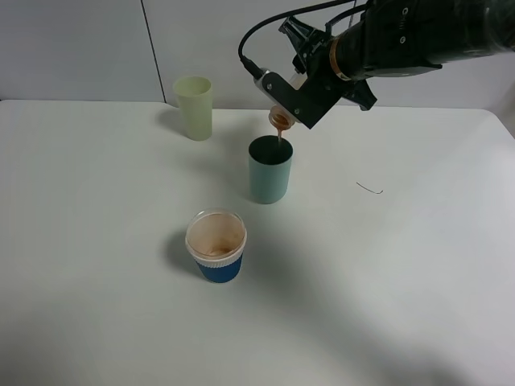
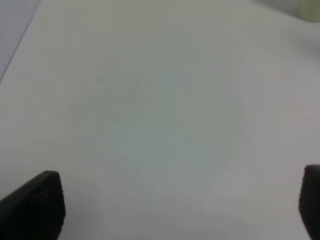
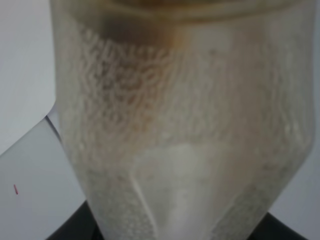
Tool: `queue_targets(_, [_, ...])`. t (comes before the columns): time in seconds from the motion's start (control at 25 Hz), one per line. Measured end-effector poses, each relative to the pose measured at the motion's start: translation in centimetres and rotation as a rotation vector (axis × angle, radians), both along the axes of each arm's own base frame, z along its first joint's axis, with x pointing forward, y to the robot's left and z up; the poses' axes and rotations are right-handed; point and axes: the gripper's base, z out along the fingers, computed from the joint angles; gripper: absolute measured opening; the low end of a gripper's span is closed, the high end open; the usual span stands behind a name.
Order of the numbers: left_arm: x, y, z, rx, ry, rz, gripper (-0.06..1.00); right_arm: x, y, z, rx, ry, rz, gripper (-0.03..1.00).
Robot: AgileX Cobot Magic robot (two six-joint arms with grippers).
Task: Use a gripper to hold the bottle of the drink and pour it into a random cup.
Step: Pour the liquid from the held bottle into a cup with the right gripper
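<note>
In the exterior high view my right gripper hangs above the teal-green cup, shut on the bottle of the drink. The bottle is tipped mouth-down over the cup's rim, and a thin brownish stream falls into the cup's dark inside. The right wrist view is filled by the bottle's clear, wet wall, with brownish liquid at one end. In the left wrist view my left gripper is open, its black fingers far apart over bare white table. The left arm is out of the exterior high view.
A taller pale yellow-green cup stands at the back left of the white table. A blue-sleeved paper cup with brownish traces inside stands in front of the teal cup. A thin dark thread lies to the right.
</note>
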Motion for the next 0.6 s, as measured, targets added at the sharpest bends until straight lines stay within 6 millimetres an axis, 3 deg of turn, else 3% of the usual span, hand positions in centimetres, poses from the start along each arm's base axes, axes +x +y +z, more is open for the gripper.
queue_targets(0.6, [0.0, 0.0, 0.0, 0.0, 0.0, 0.0, 0.93, -0.11, 0.22, 0.01, -0.044, -0.014, 0.037, 0.37])
